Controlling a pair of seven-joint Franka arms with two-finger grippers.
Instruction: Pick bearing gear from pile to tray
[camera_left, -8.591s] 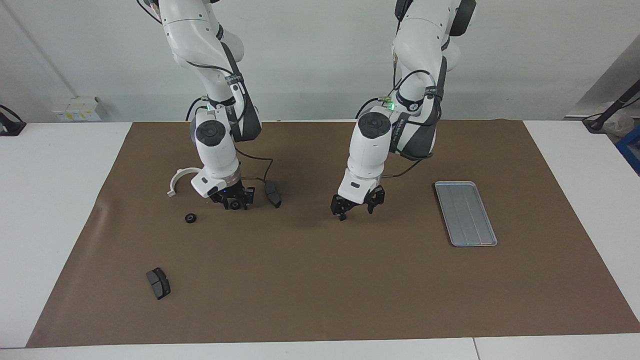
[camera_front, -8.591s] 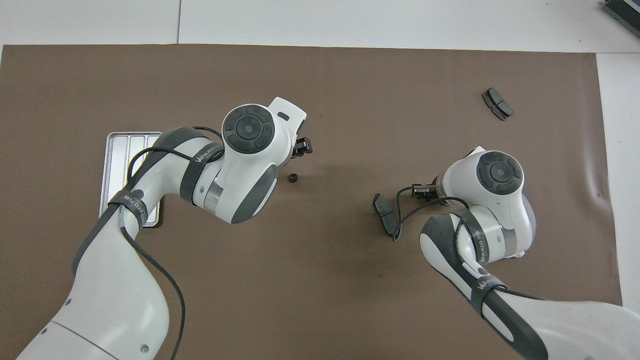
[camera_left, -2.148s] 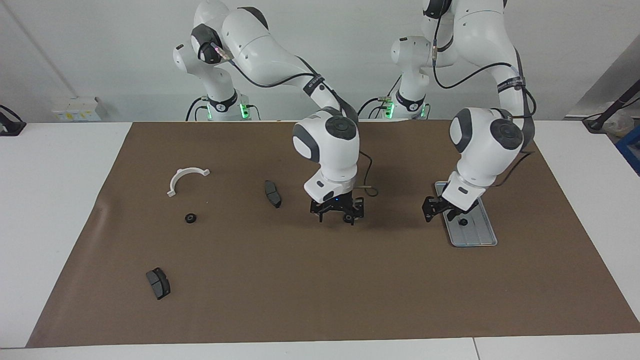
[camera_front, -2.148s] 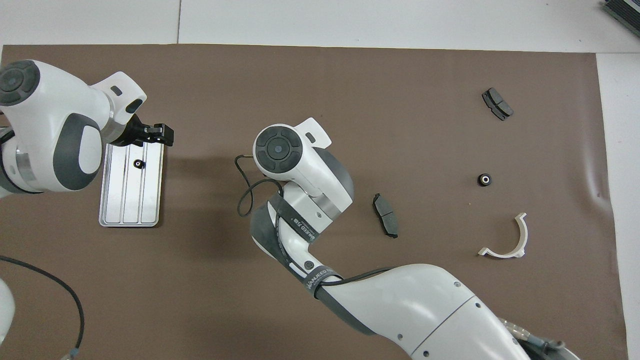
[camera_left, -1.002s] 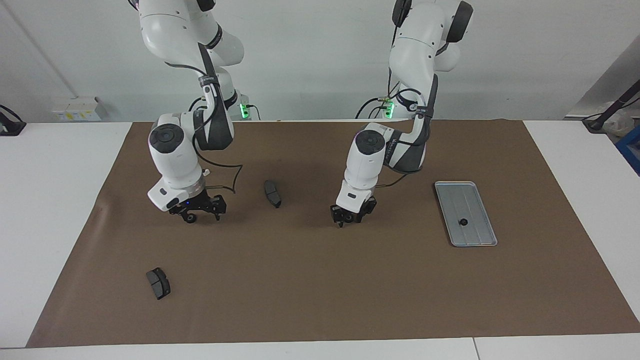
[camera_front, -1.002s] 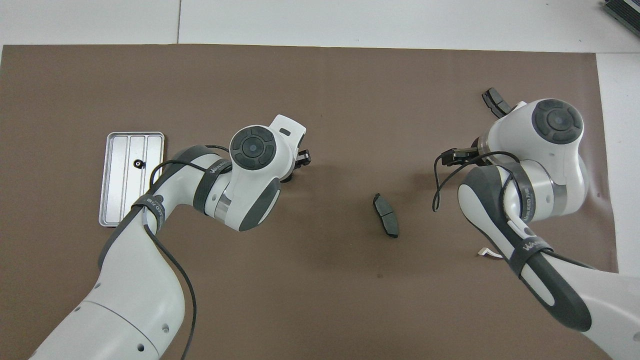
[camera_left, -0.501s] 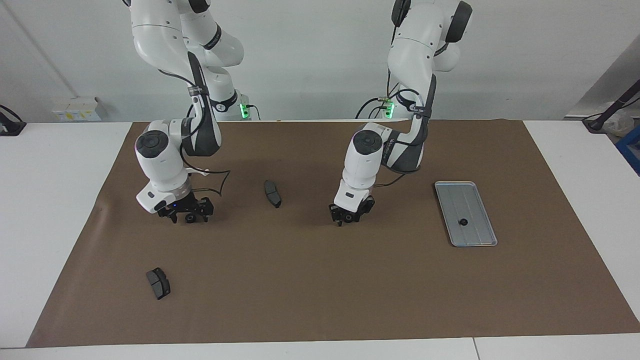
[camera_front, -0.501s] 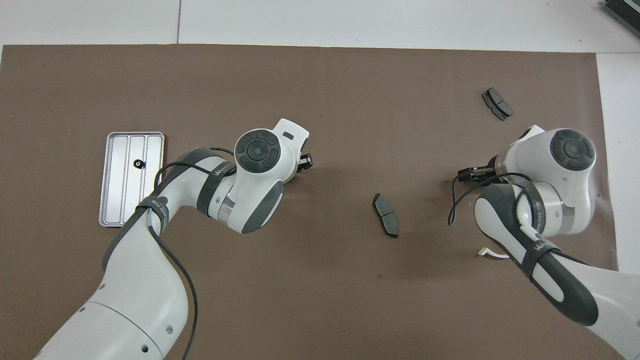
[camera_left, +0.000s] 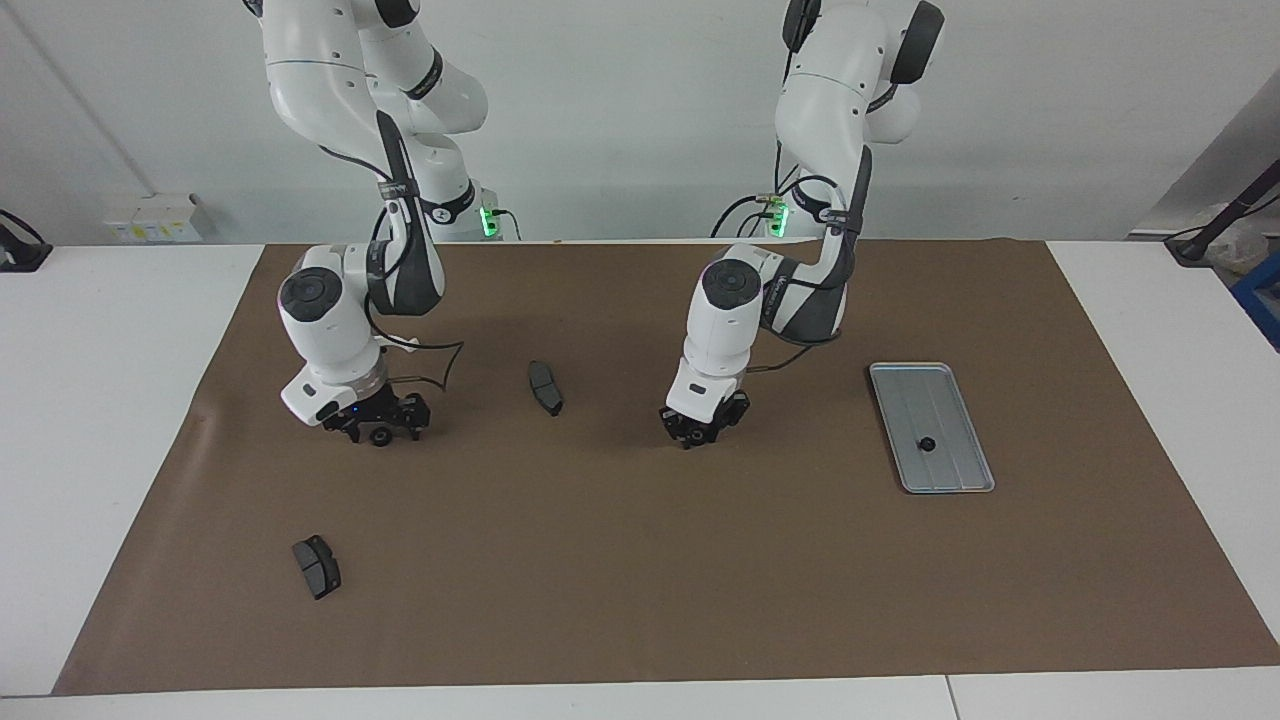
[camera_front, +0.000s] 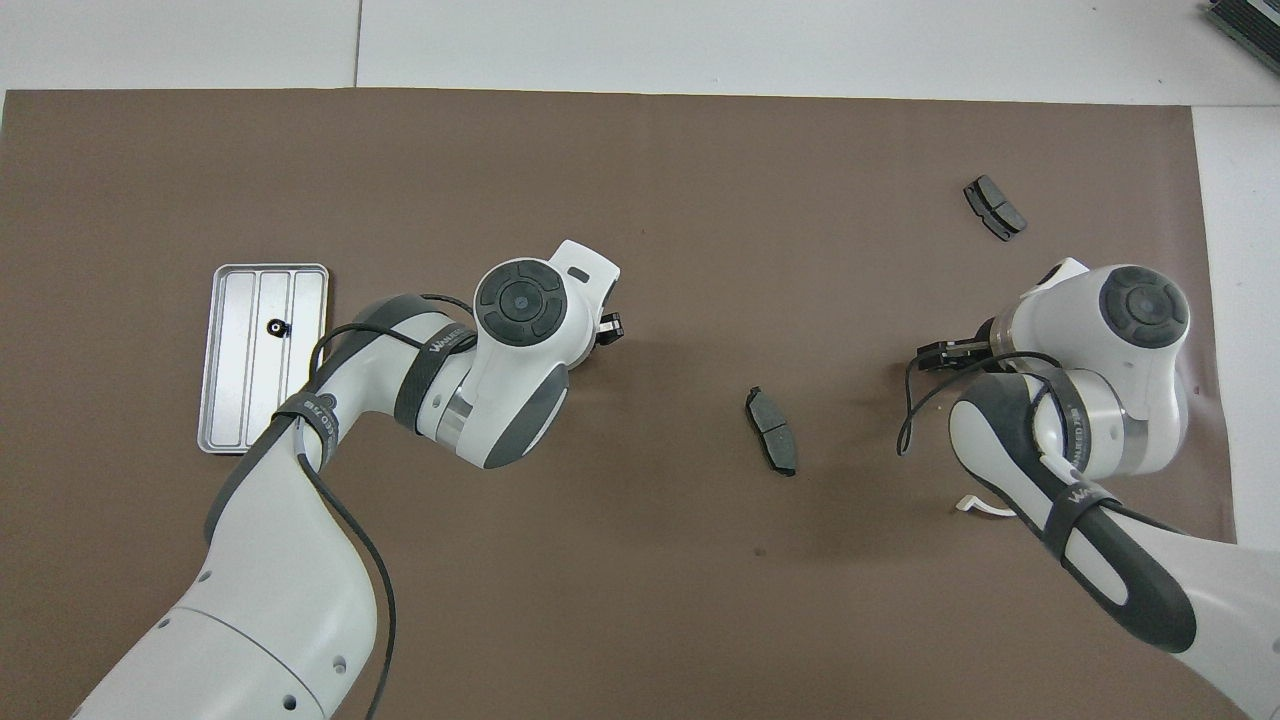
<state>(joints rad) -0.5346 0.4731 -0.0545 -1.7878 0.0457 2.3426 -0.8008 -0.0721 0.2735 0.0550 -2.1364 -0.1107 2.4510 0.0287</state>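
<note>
A small black bearing gear (camera_left: 380, 437) lies on the brown mat at the right arm's end. My right gripper (camera_left: 381, 430) is lowered over it, open, with one finger on each side of the gear. In the overhead view the right gripper (camera_front: 942, 352) and wrist hide that gear. Another black gear (camera_left: 927, 444) (camera_front: 275, 326) lies in the silver tray (camera_left: 945, 400) (camera_front: 300, 400) at the left arm's end. My left gripper (camera_left: 690, 436) (camera_front: 606, 328) hangs low over the middle of the mat, partly open and holding nothing.
The pile's other parts are scattered on the mat: one dark pad piece (camera_left: 545, 387) (camera_front: 771, 444) between the grippers, another (camera_left: 316, 566) (camera_front: 994, 207) farther from the robots. Only a tip of the white half-ring bracket (camera_front: 975, 506) shows under the right arm.
The right gripper has moved sideways to the gear on the mat and its jaws have widened. The left gripper has partly closed while staying over the middle of the mat.
</note>
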